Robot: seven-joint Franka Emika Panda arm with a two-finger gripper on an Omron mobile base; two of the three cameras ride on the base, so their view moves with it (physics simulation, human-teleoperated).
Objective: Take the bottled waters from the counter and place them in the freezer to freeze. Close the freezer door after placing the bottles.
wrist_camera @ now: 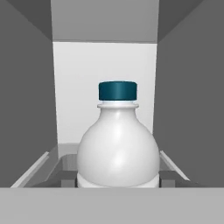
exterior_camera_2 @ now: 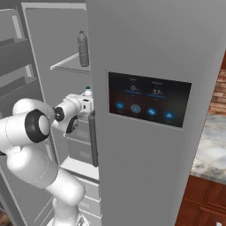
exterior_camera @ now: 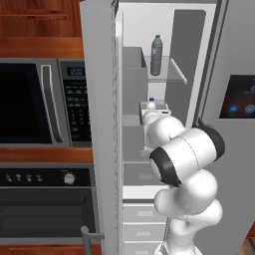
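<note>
Arm reaches into freezer (exterior_camera: 172, 30), door (exterior_camera: 99, 119) swung wide. Gripper (exterior_camera: 152, 110) closed snug round the white bottle (wrist_camera: 118, 148), upright, blue cap above the hand; fingers showing either side of the bottle in hand view. Bottle sits dead ahead of the hand, gripper's own grey body below, back wall beyond. Grey bottle (exterior_camera: 156, 55) already stands on the glass shelf (exterior_camera: 174, 74), above the hand. Step in hand, by my reading: placing the second bottle. Next calls for lowering it upright, letting go, backing straight out, then shutting the door
</note>
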